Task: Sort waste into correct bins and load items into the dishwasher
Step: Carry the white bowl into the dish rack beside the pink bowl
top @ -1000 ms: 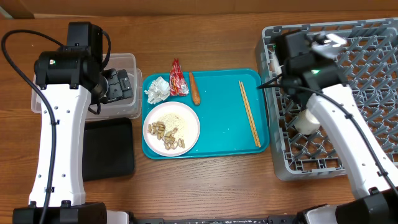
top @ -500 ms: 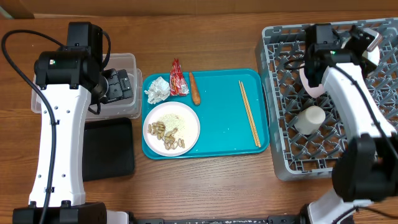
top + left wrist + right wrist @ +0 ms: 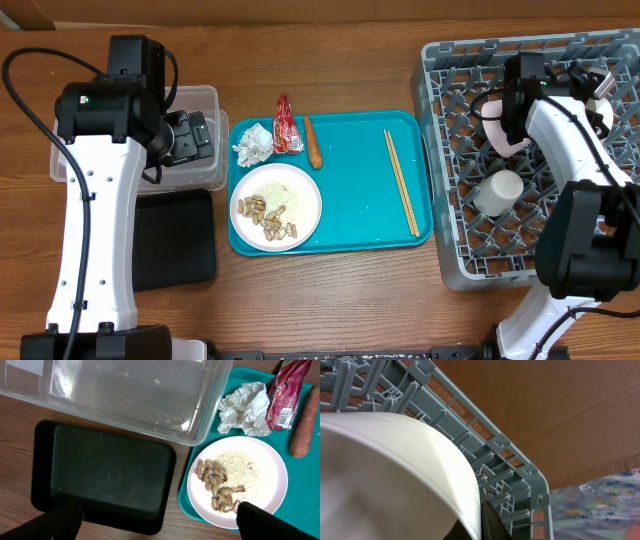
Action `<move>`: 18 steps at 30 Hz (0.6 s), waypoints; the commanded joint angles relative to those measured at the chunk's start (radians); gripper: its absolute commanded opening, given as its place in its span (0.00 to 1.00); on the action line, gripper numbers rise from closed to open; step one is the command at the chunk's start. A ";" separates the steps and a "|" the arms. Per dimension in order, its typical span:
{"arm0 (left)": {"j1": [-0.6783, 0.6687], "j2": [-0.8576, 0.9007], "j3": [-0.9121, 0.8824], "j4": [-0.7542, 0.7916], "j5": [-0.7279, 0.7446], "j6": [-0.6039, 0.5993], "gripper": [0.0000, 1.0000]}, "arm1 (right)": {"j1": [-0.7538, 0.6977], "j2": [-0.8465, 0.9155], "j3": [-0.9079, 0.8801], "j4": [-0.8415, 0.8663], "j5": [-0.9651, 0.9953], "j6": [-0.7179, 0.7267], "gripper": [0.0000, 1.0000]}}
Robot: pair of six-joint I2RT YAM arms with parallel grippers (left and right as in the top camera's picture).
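My right gripper (image 3: 594,88) is shut on the rim of a white bowl (image 3: 604,112) and holds it on edge over the far right of the grey dish rack (image 3: 457,250). In the right wrist view the bowl (image 3: 395,475) fills the lower left of the frame, its rim between my fingers (image 3: 480,525). A pale pink bowl (image 3: 497,138) and a small white cup (image 3: 498,192) sit in the rack. My left gripper (image 3: 190,140) is open and empty above the clear tub (image 3: 205,100); its fingers (image 3: 160,525) frame the black tray (image 3: 105,475).
The teal tray (image 3: 360,215) holds a white plate (image 3: 300,190) with peanut shells (image 3: 270,215), a paper ball (image 3: 253,145), a red wrapper (image 3: 286,125), an orange-brown stick (image 3: 313,143) and two chopsticks (image 3: 402,183). The black tray (image 3: 175,250) lies in front of the tub.
My right arm has carried the white bowl from the rack's left side to its far right. The left arm has not moved.
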 commanded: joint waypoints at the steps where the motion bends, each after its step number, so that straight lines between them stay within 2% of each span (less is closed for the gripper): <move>1: -0.002 0.006 0.014 0.002 -0.010 -0.017 1.00 | 0.006 0.024 0.000 -0.018 -0.040 -0.004 0.04; 7: -0.002 0.006 0.014 0.002 -0.010 -0.017 1.00 | 0.037 0.022 0.000 -0.037 -0.032 -0.004 0.04; 12: -0.002 0.006 0.014 0.001 -0.010 -0.017 1.00 | 0.032 0.022 0.000 -0.005 0.059 -0.005 0.04; 18: -0.002 0.006 0.014 0.001 -0.010 -0.017 1.00 | 0.034 0.022 0.000 -0.026 -0.076 -0.004 0.05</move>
